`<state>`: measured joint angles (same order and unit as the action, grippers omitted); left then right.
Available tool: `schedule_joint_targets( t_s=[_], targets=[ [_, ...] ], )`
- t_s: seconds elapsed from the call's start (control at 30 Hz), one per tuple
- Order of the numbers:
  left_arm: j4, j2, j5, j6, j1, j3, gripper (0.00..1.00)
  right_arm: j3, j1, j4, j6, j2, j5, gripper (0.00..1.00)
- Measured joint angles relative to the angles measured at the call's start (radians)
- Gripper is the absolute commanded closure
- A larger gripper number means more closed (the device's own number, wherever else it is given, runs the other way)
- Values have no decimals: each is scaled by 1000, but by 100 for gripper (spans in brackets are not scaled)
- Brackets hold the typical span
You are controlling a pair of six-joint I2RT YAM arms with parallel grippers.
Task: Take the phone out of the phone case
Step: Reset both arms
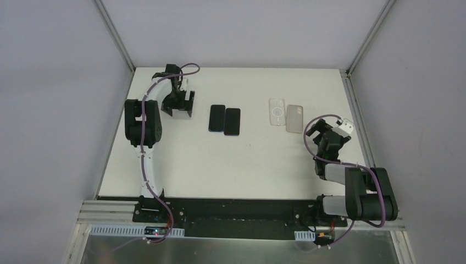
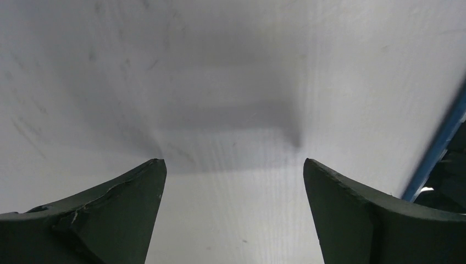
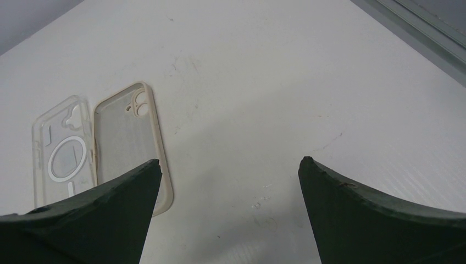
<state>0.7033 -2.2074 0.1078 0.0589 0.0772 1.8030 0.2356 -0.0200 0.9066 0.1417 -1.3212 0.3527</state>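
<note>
Two dark phones lie side by side at mid-table, the left one with a bluish rim and the right one plain black. To their right lie two empty phone cases: a clear one with a white ring point(image 1: 277, 112) point(image 3: 63, 151) and a beige one point(image 1: 295, 118) point(image 3: 129, 137). My left gripper point(image 1: 181, 105) point(image 2: 233, 160) hangs open over bare table, left of the phones. My right gripper point(image 1: 319, 133) point(image 3: 229, 159) is open too, just right of the beige case, with nothing between its fingers.
A blue-edged dark object point(image 2: 439, 146) shows at the right border of the left wrist view. The grey frame rail point(image 1: 356, 118) point(image 3: 417, 33) runs along the table's right edge, close to my right arm. Walls enclose the table on three sides.
</note>
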Motion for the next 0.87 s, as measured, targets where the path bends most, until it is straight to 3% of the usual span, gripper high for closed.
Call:
schedule_joint_targets(
  t_s=[0.13, 0.27, 0.33, 0.47, 0.57, 0.67, 0.87],
  targets=[
    [103, 1, -32, -26, -15, -7, 1, 0, 0, -1, 0, 0, 0, 0],
    [105, 91, -101, -41, 77, -76, 1, 0, 0, -1, 0, 0, 0, 0],
    [55, 224, -146, -55, 152, -187, 1, 0, 0, -1, 0, 0, 0, 0],
    [-70, 636, -198, -106, 291, -454, 1, 0, 0, -2, 0, 0, 0, 0],
    [-150, 853, -243, -132, 288, -537, 1, 0, 0, -2, 0, 0, 0, 0],
    [-202, 927, -322, -149, 273, -583, 1, 0, 0, -3, 0, 0, -1, 0],
    [-213, 892, -449, -158, 311, -676, 1, 0, 0, -3, 0, 0, -1, 0]
  ],
)
